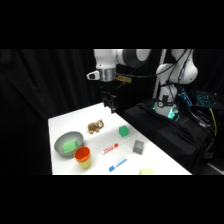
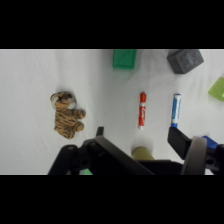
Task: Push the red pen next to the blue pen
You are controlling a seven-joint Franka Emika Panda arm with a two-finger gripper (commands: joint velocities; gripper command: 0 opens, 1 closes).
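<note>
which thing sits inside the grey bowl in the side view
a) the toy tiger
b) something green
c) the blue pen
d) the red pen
b: the grey bowl holds something green, while the toy tiger, the red pen and the blue pen all lie out on the white table.

The white table (image 1: 60,125) carries a toy tiger (image 2: 66,115), green block (image 2: 124,58) and grey block (image 2: 185,60) out beyond the gripper (image 2: 142,145). The red pen (image 2: 142,109) and blue pen (image 2: 176,109) lie parallel, apart, just ahead of it. A grey bowl (image 1: 69,144) and orange cup (image 1: 83,156) sit farther away.
</note>
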